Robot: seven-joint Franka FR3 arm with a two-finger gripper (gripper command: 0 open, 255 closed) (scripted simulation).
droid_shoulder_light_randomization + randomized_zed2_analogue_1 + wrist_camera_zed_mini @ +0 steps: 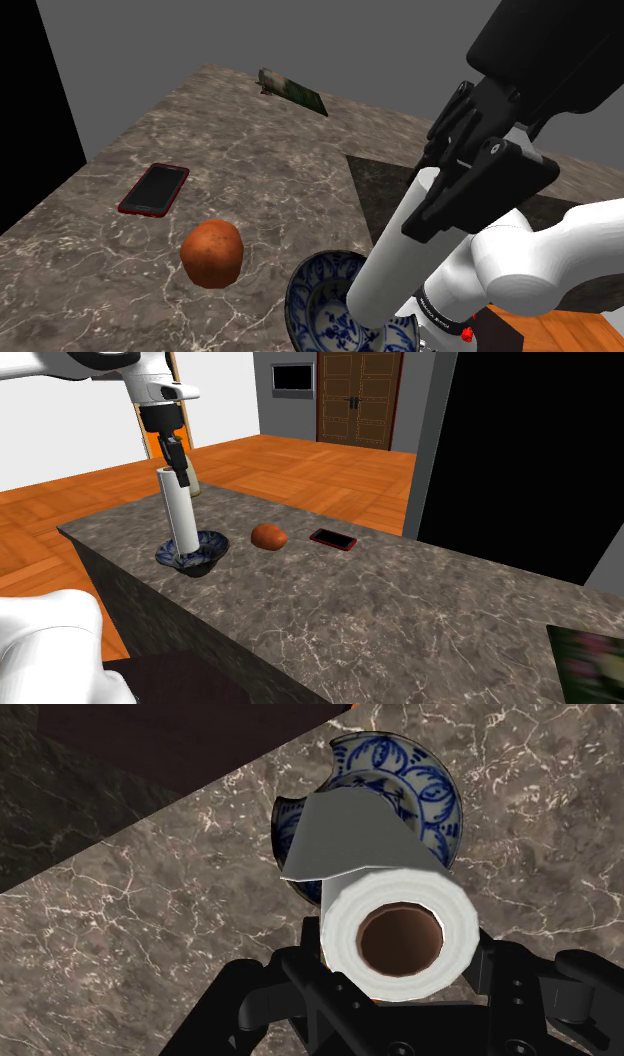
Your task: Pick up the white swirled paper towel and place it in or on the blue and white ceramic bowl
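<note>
**Arm.** White Franka arm [150,382]. In the second exterior view it enters at the upper left of the frame and runs along the top edge. The wrist is bent so the hand points almost straight down. In the shoulder view a white link fills the lower right, with the black hand above it slanting down and leftward.

**Gripper.** All-black gripper [432,205]. Its fingers [300,974] stand on either side of the paper towel roll's upper end and are pressed against it, pinching the roll.

**Paper towel roll.** White paper towel roll [395,255] with a brown core. It is held near upright, leaning slightly in the second exterior view. Its lower end sits inside the bowl's rim, lower centre of the shoulder view. Whether it bears on the bowl's floor cannot be told. In the wrist view a loose sheet [350,839] hangs off the roll over the bowl.

**Bowl.** Blue and white patterned bowl [310,290]. It stands on the counter near its corner, left of centre in the second exterior view.

**Counter.** Brown marbled counter [230,140].

**Round item.** Orange-brown round item [212,253]. It lies just beside the bowl, apart from it.

**Phone.** Dark phone in a red case [154,189]. It lies flat, beyond the round item.

**Flat item.** Green flat item [292,91]. It sits at the counter's far edge, top centre of the shoulder view.

**Surroundings.** Wooden floor [280,467], brown double door [358,397] and a black area [540,452] at the right of the second exterior view.
</note>
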